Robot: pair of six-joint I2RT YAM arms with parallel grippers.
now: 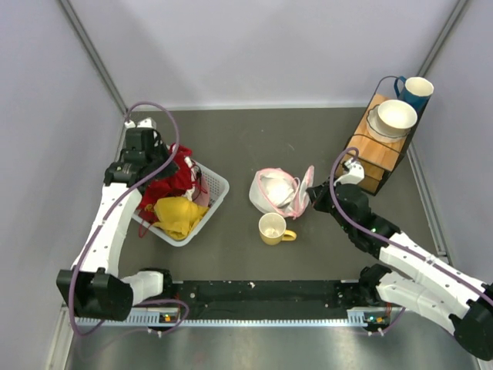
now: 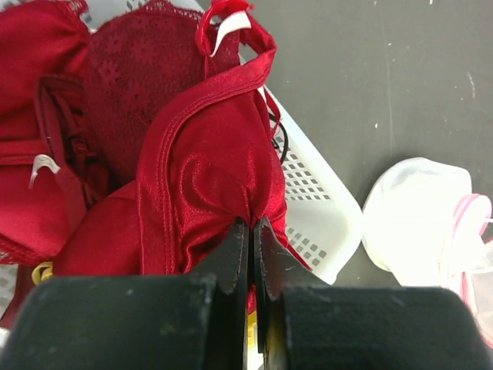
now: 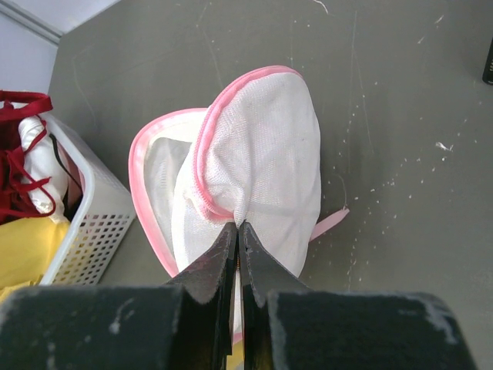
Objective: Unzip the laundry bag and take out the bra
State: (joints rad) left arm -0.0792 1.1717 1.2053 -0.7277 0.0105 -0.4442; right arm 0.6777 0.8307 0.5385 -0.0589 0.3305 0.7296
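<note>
Black right gripper (image 3: 237, 230): jaws together, pinching a fold of the pink-trimmed translucent white mesh laundry bag (image 3: 269, 146) at its zipper edge. That flap is lifted and stands between the fingers and the bag's mouth. Pink trim loops open on the left side of the flap, so the bag is unzipped at least part way.

Soft white bra (image 1: 279, 189): one. It sits in the open bag at mid-table, with the pale cups showing through the mouth from above. Can't tell whether any strap is outside.

Black left gripper (image 2: 251, 231): jaws together, clamped on a shiny red satin garment (image 2: 208, 169) held over the white slatted plastic basket (image 2: 320, 208), well apart from the bag.

Counts:
- 2 grippers, both pinching fabric
- 1 laundry bag, 1 white bra
- 1 basket at table left, holding a heap of red clothes (number not countable) and 1 yellow garment (image 1: 179, 216)
- 1 yellow ceramic mug (image 1: 271, 228), upright, handle to the right, just beside the bag on the near side, between the bag and the arm bases
- 1 wooden rack (image 1: 377, 154) at the far right corner, carrying a white bowl (image 1: 397, 116) and 1 blue mug (image 1: 416, 91)

Dark grey table (image 1: 231, 146) carries everything. The mug is the closest thing to the bag, and the basket's corner is near the bag's left side without touching it.
</note>
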